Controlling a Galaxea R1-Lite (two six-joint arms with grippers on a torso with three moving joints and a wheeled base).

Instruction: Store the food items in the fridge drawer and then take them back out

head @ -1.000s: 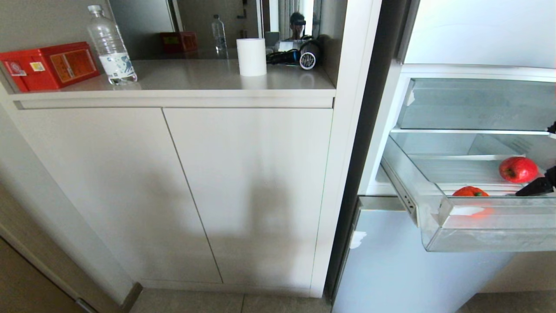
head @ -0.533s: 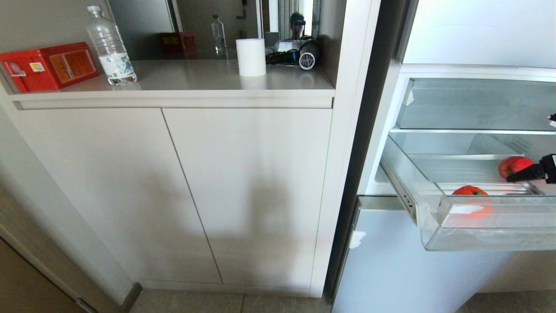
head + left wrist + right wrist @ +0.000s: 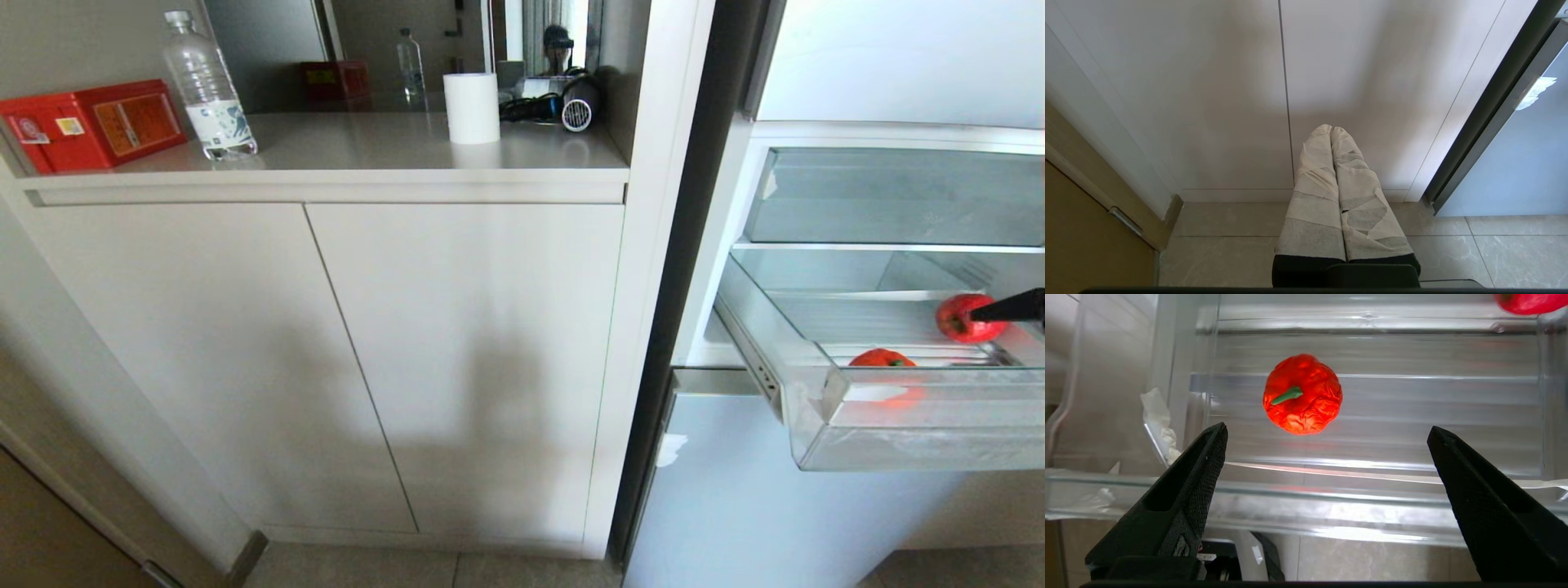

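The right gripper [image 3: 1327, 435] has risen since a second ago, one finger [image 3: 1008, 308] now crossing the red apple [image 3: 963, 320]; its jaws stand wide apart above the fridge drawer [image 3: 898, 425], where an orange-red pepper [image 3: 1302, 394] lies near the front. The left gripper [image 3: 1332, 131] hangs parked, fingers together.

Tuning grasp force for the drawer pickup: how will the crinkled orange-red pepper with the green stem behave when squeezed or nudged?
The crinkled orange-red pepper looks creased like a thin skin, so it probably dents under pressure. Its lumpy round form on the smooth clear-plastic fridge drawer floor may slide or wobble when nudged. The open right pincer spans wider than it.
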